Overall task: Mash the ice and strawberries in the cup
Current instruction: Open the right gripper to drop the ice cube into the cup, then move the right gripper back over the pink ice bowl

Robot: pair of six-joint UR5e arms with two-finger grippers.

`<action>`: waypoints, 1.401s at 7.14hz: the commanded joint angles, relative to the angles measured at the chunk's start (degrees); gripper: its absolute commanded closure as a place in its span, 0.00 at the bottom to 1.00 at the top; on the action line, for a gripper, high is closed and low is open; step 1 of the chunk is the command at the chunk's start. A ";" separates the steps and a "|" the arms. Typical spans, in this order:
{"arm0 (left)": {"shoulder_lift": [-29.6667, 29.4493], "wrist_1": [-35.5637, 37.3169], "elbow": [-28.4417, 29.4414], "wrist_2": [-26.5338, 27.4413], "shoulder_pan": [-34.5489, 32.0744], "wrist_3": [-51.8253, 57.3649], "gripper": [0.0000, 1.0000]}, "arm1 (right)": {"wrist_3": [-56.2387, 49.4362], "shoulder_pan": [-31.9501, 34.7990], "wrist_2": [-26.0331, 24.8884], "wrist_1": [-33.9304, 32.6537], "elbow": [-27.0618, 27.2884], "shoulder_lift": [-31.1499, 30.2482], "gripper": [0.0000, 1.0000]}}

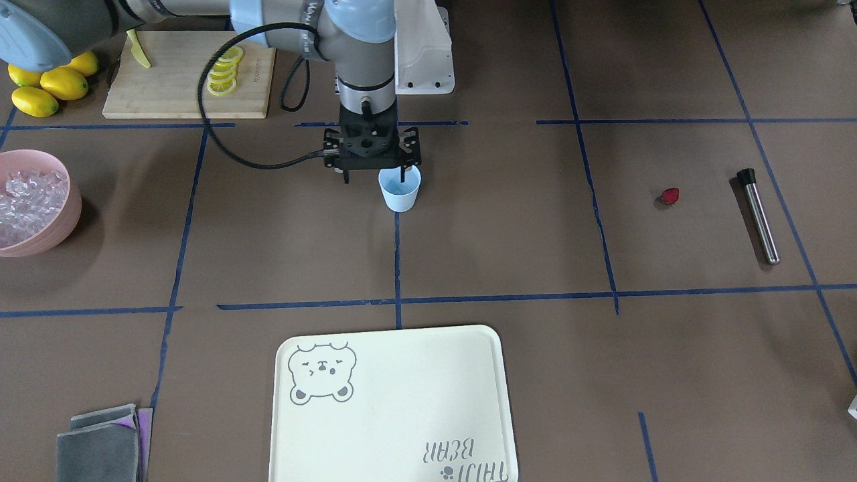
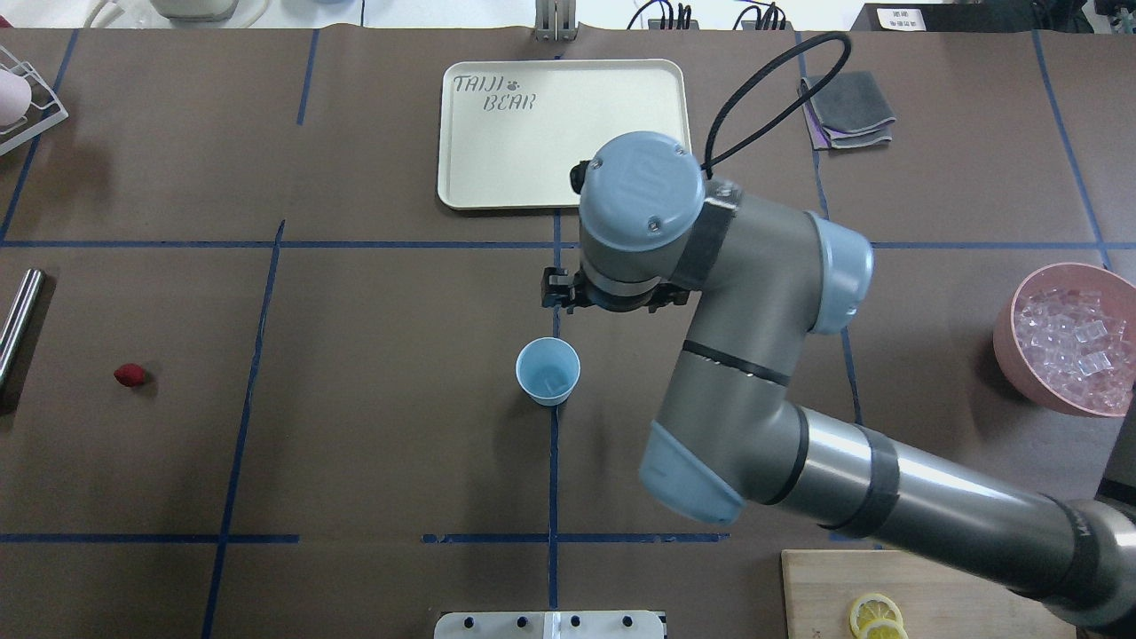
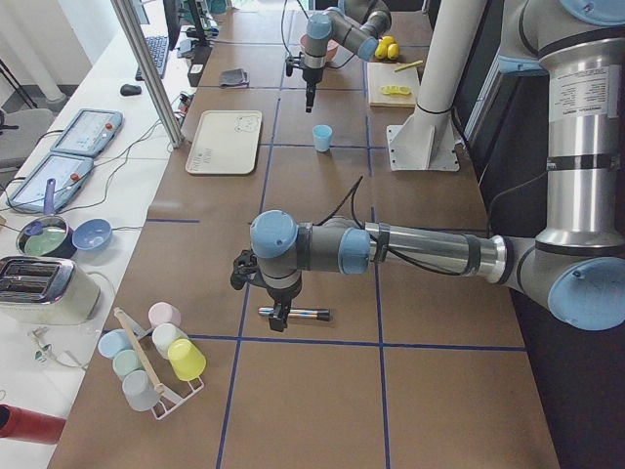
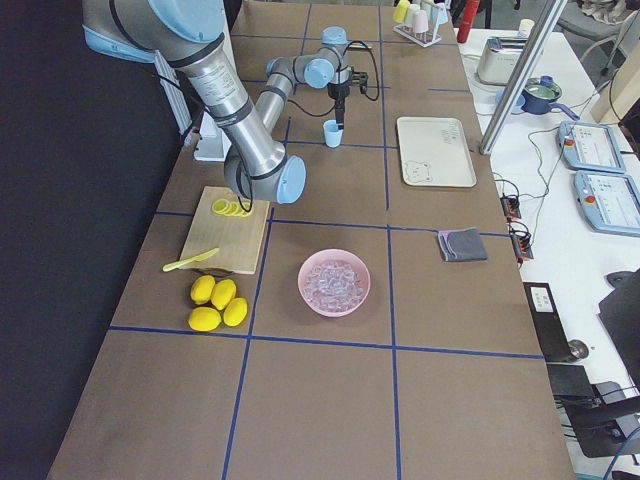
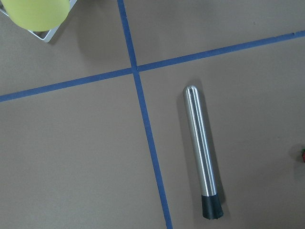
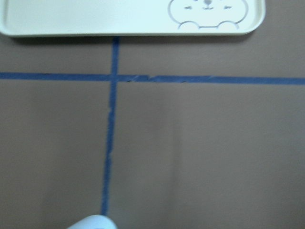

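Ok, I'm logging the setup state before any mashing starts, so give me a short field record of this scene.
cup: upright, looks empty
ice: in pink bowl
strawberry: lying loose near muddler
right gripper: jaws open, raised by cup
left gripper: over muddler, jaws unclear

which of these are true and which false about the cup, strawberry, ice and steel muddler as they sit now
1. The cup stands upright on a blue tape line. True.
2. The strawberry is inside the cup. False: it lies on the bare table, far from the cup, near the steel muddler.
3. The ice is heaped in the pink bowl. True.
4. The steel muddler stands in the cup. False: it lies flat on the table.
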 commanded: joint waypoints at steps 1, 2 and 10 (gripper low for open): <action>0.10 0.03 0.04 0.00 0.00 0.00 0.00 | -13.66 10.07 6.71 0.07 8.87 -12.68 0.01; 0.19 0.03 0.04 0.00 0.00 0.00 0.00 | -17.29 14.38 8.48 0.16 14.65 -22.14 0.01; 0.36 0.12 -1.81 -0.09 -0.08 0.00 0.00 | -61.10 33.85 18.26 16.60 7.45 -48.31 0.07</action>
